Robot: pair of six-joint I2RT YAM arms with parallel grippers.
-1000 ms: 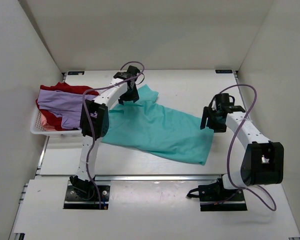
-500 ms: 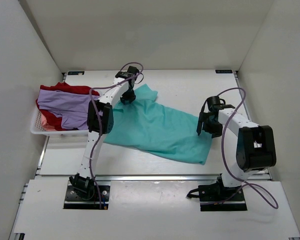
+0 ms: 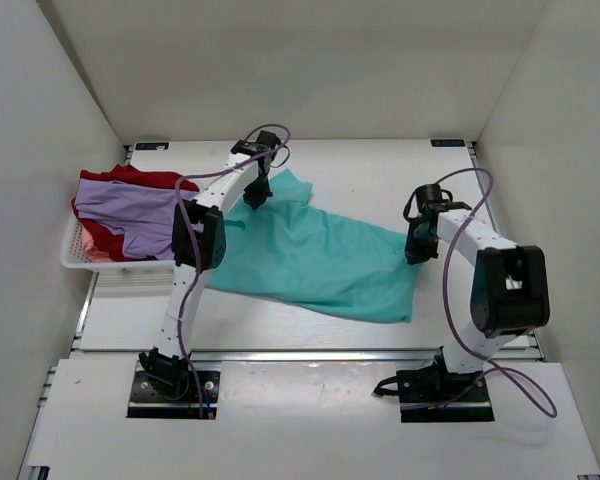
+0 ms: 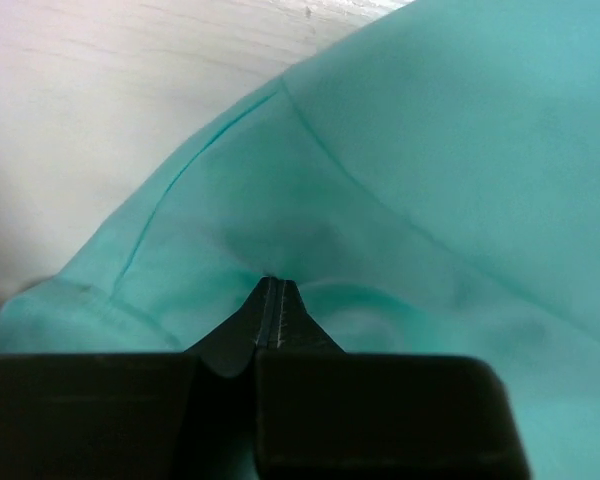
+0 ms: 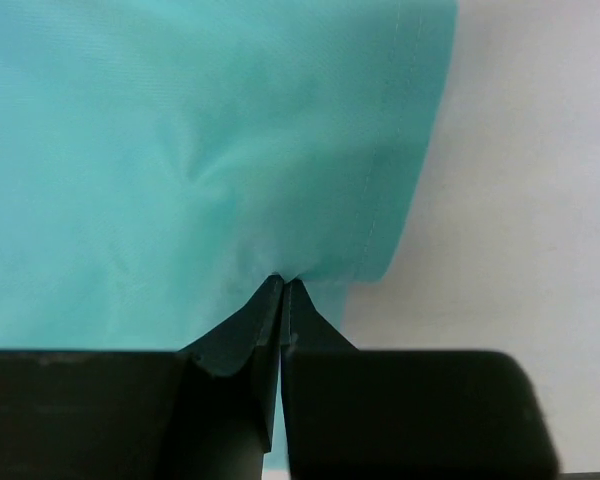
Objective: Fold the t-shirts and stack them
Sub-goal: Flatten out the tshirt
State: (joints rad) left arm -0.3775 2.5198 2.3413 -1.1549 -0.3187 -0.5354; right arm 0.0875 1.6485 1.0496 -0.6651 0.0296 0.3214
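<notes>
On the white table [image 3: 380, 170], the teal shirt [image 3: 320, 265] lay spread out between the two arms, running slantwise from the far left toward the near right. At its far left end the left claw [image 3: 257, 196] came down onto the cloth. In the left wrist view its two fingers were pressed together with a fold of teal cloth caught at their tips, and the fabric puckered around that spot. A stitched seam curved away just beyond the tips, and bare table showed past the shirt's edge on the upper left.

At the shirt's right edge the right claw [image 3: 416, 250] met the cloth. The right wrist view showed its fingers closed, nipping the fabric just inside the hemmed edge. Wrinkles fanned out from the pinch, the shirt filled the left of that view, and plain table lay to the right.

Well apart from both claws, at the left side of the table, a white basket [image 3: 75, 262] held a purple shirt [image 3: 130, 210] draped loosely over a red shirt [image 3: 145, 178], both crumpled and spilling over the rim.
</notes>
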